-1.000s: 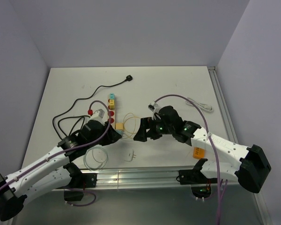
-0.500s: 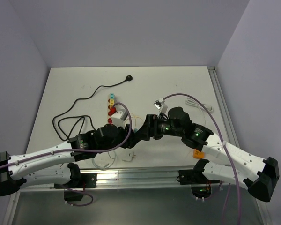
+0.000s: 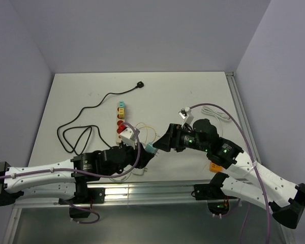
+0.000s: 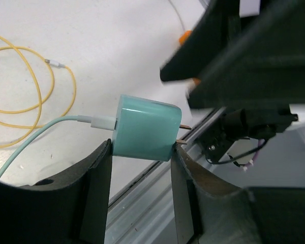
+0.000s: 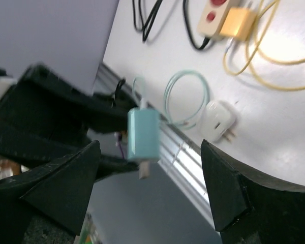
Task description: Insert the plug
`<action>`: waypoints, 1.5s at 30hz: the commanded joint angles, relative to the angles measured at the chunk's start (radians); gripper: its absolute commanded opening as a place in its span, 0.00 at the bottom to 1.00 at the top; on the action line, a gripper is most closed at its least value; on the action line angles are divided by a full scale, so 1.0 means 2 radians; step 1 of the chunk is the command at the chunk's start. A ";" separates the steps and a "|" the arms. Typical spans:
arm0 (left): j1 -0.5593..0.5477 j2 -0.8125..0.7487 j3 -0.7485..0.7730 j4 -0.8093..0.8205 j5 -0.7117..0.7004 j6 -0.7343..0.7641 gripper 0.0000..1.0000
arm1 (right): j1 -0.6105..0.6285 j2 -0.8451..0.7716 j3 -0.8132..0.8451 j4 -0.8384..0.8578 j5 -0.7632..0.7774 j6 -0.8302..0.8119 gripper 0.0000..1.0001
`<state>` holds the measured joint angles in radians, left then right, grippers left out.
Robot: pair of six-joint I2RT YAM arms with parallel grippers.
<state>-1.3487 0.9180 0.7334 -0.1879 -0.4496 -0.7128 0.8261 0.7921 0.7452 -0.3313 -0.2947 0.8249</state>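
A teal plug (image 3: 150, 148) with two metal prongs and a teal cable hangs above the table's near edge. My left gripper (image 3: 145, 153) is shut on its two sides. In the left wrist view the plug (image 4: 145, 127) sits between the fingertips of that gripper (image 4: 142, 148), prongs pointing right. My right gripper (image 3: 160, 145) faces it from the right, open and apart from it. In the right wrist view the plug (image 5: 143, 134) hangs nearer the left finger of the open gripper (image 5: 150, 152). The power strip (image 3: 121, 121) lies left of centre.
A white charger (image 3: 140, 169) lies by the near edge, next to a coil of teal cable (image 5: 185, 99). Yellow cable (image 3: 142, 133) loops beside the strip, which carries a yellow adapter (image 5: 236, 23). A black cord (image 3: 91, 109) runs far left. An orange block (image 3: 214, 165) sits right.
My left arm has swung right and carried the teal plug up over the near edge. The right arm has risen, and its jaws have narrowed a little.
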 commanded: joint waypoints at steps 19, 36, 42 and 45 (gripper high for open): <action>-0.018 -0.021 -0.002 0.039 -0.003 0.049 0.00 | -0.031 0.024 0.014 0.032 -0.025 -0.005 0.70; -0.018 -0.023 0.007 0.039 -0.008 0.053 0.00 | 0.010 0.055 -0.005 0.067 -0.070 -0.001 0.61; -0.018 -0.039 0.006 0.030 -0.013 0.040 0.01 | 0.016 0.055 -0.014 0.075 -0.065 -0.002 0.07; -0.018 -0.052 0.008 0.030 -0.001 0.038 0.23 | 0.016 0.051 -0.014 0.073 -0.058 -0.020 0.00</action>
<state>-1.3800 0.8631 0.7017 -0.1814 -0.4496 -0.6243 0.8486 0.9051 0.7208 -0.2127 -0.4122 0.8280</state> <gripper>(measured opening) 0.478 0.390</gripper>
